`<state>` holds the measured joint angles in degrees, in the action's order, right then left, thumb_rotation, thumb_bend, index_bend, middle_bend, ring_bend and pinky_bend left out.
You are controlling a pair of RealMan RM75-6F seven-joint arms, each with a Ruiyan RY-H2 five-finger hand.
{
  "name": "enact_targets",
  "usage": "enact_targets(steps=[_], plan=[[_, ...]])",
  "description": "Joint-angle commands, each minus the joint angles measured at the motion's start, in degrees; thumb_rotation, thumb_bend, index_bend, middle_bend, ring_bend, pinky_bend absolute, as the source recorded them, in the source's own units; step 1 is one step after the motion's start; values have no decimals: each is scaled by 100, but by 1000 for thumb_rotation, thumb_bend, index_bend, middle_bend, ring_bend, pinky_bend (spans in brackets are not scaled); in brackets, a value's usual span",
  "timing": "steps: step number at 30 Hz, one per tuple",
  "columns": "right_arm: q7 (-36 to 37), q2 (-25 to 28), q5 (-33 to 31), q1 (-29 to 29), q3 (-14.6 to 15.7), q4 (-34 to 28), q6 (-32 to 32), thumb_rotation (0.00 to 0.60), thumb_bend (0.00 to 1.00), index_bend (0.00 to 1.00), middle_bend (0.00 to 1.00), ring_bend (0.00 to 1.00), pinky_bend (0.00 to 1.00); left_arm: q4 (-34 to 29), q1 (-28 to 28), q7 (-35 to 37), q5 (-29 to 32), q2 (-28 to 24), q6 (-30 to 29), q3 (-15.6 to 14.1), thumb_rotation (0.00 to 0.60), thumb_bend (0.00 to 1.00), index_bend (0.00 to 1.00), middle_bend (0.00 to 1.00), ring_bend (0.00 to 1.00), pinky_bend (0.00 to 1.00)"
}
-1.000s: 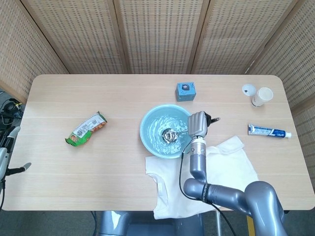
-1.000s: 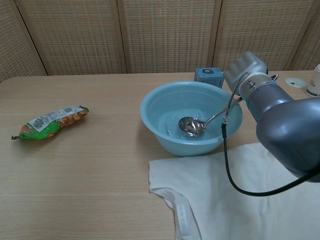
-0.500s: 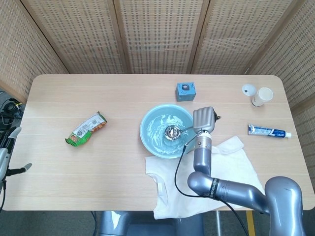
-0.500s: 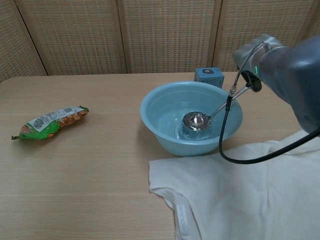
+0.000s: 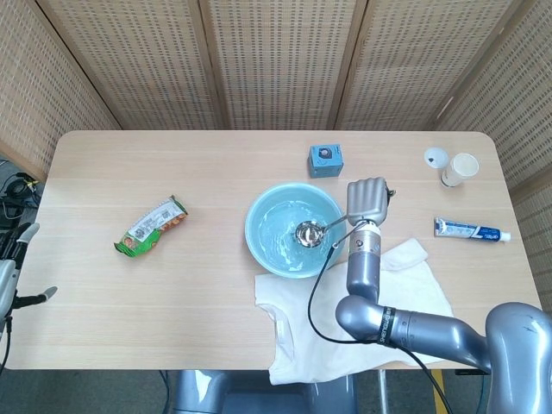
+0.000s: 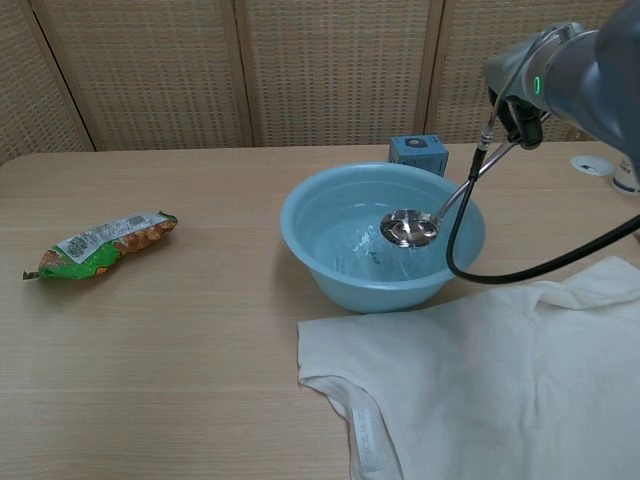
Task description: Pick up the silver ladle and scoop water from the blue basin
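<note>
R hand [image 5: 370,200], just beside the blue basin [image 5: 263,246] rim, fingers closed round the silver ladle [image 6: 411,229] handle w/ bowl level above the water, prob. to keep the scoop; L hand [image 5: 9,278] well apart, grip unclear.

— Inspector: What differs from a second ago?

— Assessor: The right hand [image 5: 369,200] has risen at the far right of the blue basin [image 5: 263,250]. The silver ladle [image 6: 412,228] came up with it — its bowl, previously low in the water, now hangs above the surface, level, holding water.

— Inspector: The water itself?

— Assessor: Ripples have eased since half a second ago.
</note>
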<state>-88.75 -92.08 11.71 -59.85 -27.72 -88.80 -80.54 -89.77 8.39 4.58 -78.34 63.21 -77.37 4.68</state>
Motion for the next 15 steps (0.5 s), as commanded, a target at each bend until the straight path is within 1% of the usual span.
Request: enact_targets(steps=[1, 10, 15], plan=[[30, 62, -54, -43, 11, -59, -29, 600, 809, 722, 1000, 1000, 1000, -1, 6, -15, 5, 7, 7, 0, 600, 0, 0, 0, 0, 0], [114, 251, -266, -178, 16, -212, -100, 600, 810, 722, 1000, 1000, 1000, 7, 23, -51, 34, 25, 38, 2, 600, 0, 0, 0, 0, 0], [130, 385, -426, -285, -57, -374, -199, 600, 810, 722, 1000, 1000, 1000, 13, 35, -67, 43, 35, 58, 2, 600, 0, 0, 0, 0, 0]])
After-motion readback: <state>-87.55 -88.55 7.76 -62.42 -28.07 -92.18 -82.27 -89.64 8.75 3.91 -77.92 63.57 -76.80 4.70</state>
